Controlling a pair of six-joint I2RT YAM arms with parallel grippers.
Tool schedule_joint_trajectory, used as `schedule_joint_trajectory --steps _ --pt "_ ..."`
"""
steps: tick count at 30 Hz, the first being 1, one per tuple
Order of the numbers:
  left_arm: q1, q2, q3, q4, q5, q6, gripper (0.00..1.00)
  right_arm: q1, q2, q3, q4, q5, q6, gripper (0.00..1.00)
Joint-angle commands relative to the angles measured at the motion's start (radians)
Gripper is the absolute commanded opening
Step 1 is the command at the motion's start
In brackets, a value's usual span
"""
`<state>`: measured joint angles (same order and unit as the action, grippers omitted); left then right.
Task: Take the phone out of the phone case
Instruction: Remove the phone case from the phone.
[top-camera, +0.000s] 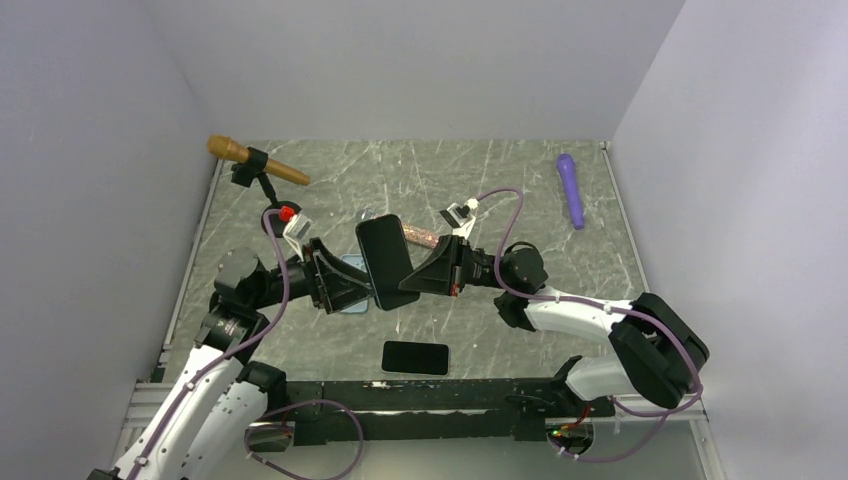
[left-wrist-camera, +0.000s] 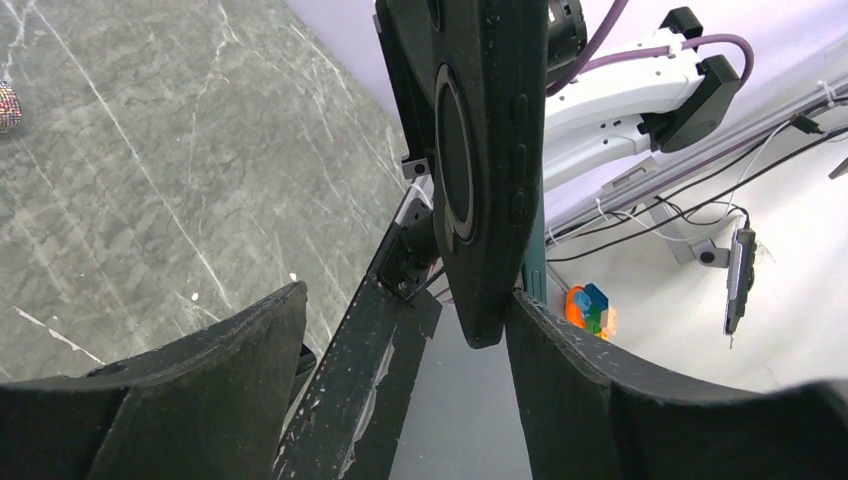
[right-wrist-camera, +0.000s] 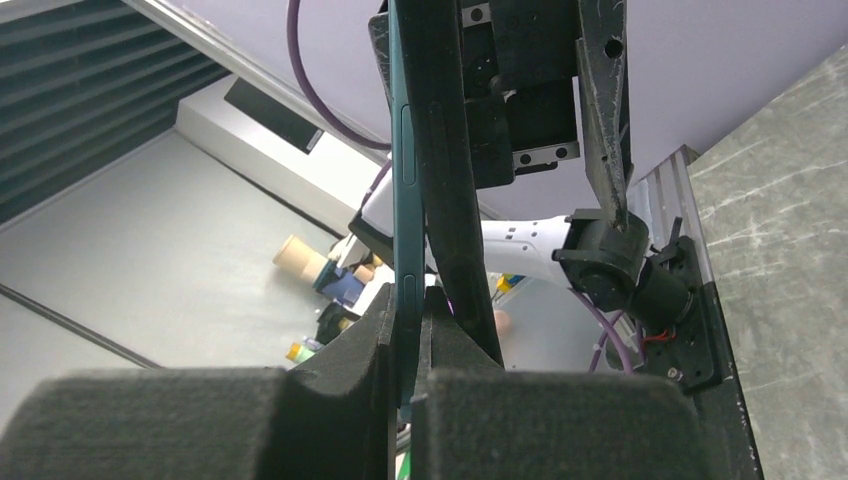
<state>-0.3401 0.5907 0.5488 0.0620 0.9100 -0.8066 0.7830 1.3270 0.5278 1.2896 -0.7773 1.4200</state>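
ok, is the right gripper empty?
No, the right gripper is clamped on the thin teal edge of the phone, as the right wrist view shows.

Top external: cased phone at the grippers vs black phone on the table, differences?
The cased phone is held up off the table by the right gripper; the loose phone lies flat on it. The cased phone's long side runs away from the bases; the loose phone's runs across. Both look black from above.
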Motion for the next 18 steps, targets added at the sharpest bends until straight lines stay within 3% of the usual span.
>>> schedule_joint_trajectory --steps 1,9,15,18 --pt "-0.015 0.04 0.061 -0.009 -0.084 0.021 0.75 0.037 0.008 0.037 0.125 0.017 -0.011 0.0" --pt "-0.018 0.053 0.076 -0.04 -0.13 0.036 0.57 0.04 0.025 0.034 0.131 0.019 -0.008 0.0" --pt "-0.019 0.068 0.114 -0.183 -0.174 0.122 0.34 0.039 0.017 0.031 0.105 0.015 -0.023 0.0" --pt "-0.019 0.088 0.15 -0.31 -0.239 0.206 0.17 0.033 -0.005 0.028 0.063 0.015 -0.048 0.0"
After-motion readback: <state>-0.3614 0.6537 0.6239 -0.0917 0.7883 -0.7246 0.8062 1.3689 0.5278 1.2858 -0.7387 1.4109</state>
